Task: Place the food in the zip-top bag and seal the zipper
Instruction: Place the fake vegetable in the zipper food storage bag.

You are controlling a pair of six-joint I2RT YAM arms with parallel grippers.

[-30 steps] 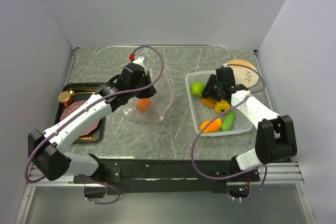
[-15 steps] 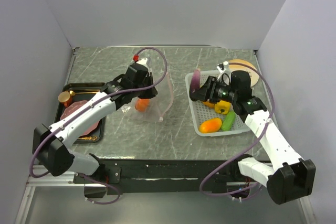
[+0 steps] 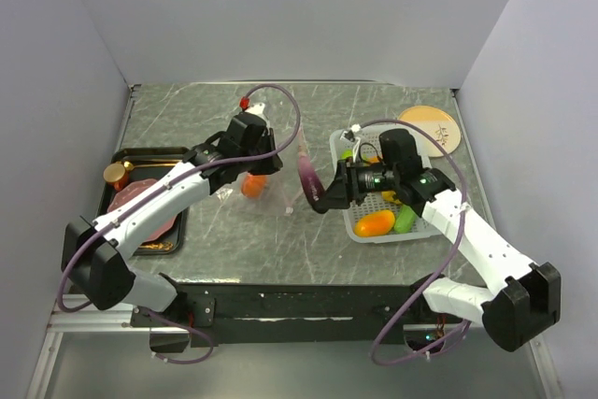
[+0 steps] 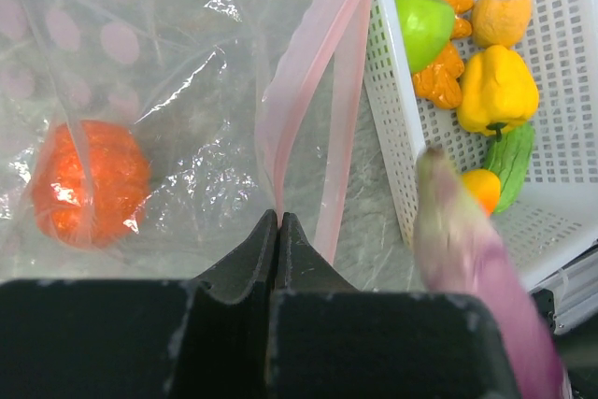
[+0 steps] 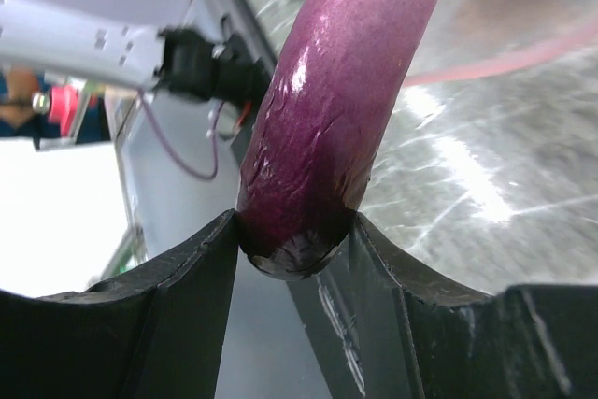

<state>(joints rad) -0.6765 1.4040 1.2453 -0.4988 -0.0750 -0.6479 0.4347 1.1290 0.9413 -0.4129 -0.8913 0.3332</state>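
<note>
The clear zip-top bag [image 3: 271, 179] lies mid-table with its mouth facing right; its pale pink zipper [image 4: 308, 72] runs along the mouth edge. A red-orange tomato [image 4: 89, 184] sits inside the bag. My left gripper [image 4: 278, 221] is shut on the bag's mouth edge and holds it up. My right gripper [image 3: 322, 195] is shut on the purple eggplant [image 5: 336, 91] and holds it above the table just right of the bag's mouth; the eggplant also shows in the top view [image 3: 308, 173]. The green apple, yellow pepper [image 4: 495, 86], cucumber [image 4: 509, 161] and mango [image 3: 374, 223] lie in the white basket [image 3: 348, 221].
A black tray [image 3: 177, 151] at the left holds a reddish-pink slab [image 3: 140, 207] and a small brown jar [image 3: 117, 175]. A round tan plate [image 3: 432, 128] lies behind the basket. Grey walls stand on three sides.
My right gripper has lifted the eggplant out of the basket and carried it left toward the bag's mouth. The left gripper has kept hold of the bag.
</note>
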